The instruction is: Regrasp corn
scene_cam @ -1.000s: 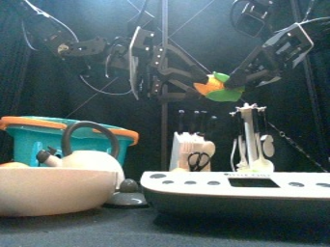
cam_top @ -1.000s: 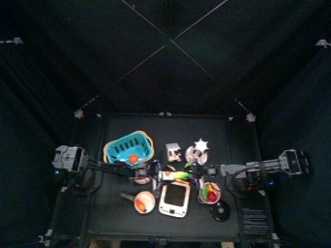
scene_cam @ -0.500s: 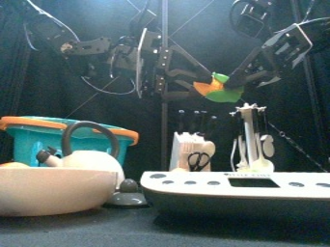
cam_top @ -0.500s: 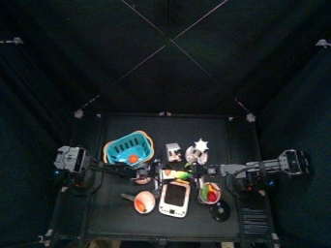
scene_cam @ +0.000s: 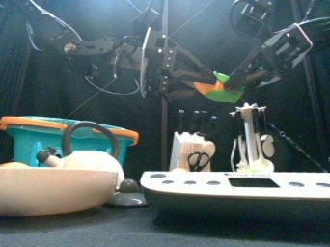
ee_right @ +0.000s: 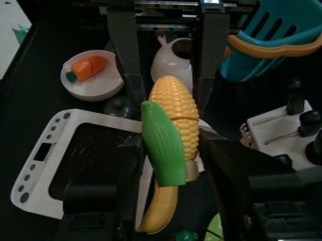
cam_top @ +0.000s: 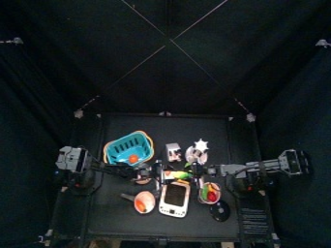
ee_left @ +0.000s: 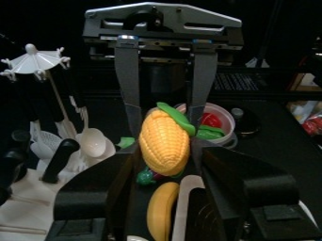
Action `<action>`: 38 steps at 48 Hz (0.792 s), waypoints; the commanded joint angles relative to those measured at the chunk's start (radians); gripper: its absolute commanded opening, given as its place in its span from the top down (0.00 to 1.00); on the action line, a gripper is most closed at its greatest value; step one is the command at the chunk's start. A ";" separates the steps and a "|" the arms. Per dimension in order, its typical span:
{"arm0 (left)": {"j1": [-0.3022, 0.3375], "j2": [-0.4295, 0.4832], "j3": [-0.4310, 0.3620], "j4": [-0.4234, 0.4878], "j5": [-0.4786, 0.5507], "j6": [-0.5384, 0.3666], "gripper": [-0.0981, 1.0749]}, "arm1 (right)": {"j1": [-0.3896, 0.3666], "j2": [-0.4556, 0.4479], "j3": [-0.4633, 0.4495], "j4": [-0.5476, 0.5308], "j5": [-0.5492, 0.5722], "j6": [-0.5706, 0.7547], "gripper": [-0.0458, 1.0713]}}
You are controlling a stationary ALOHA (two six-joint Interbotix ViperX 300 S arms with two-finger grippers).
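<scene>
The corn (scene_cam: 217,88), yellow with a green leafy end, hangs in the air above the table's middle. It also shows in the top view (cam_top: 179,174). My right gripper (scene_cam: 240,77) is shut on its green end; in the right wrist view the corn (ee_right: 170,120) lies between that gripper's jaws (ee_right: 170,165). My left gripper (scene_cam: 161,79) is open and faces the cob's yellow tip from the left, its fingers already around it in the front view. In the left wrist view the corn (ee_left: 164,143) points at me, between my spread jaws.
Below stand a blue basket (cam_top: 127,147) at the left, a white rectangular gadget (scene_cam: 238,183) at the front, a cream pot (scene_cam: 58,183), a white utensil rack (scene_cam: 253,143) and an orange toy carrot on a white dish (ee_right: 88,68).
My left gripper has shifted a little to the right, closer to the corn. The right gripper and the corn have stayed in place.
</scene>
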 commanded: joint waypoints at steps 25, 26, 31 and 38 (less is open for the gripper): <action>0.002 -0.009 -0.021 0.000 -0.011 -0.002 0.38 | 0.002 -0.006 -0.011 -0.003 -0.003 -0.002 0.41; 0.002 -0.009 -0.021 0.000 -0.009 -0.002 0.38 | 0.002 -0.006 -0.011 -0.005 -0.003 -0.002 0.41; 0.002 -0.009 -0.021 0.000 -0.011 -0.002 0.38 | 0.002 -0.006 -0.011 -0.005 -0.003 -0.003 0.41; 0.002 -0.006 -0.020 0.000 -0.011 -0.002 0.38 | -0.005 -0.014 -0.011 0.003 -0.003 -0.002 0.39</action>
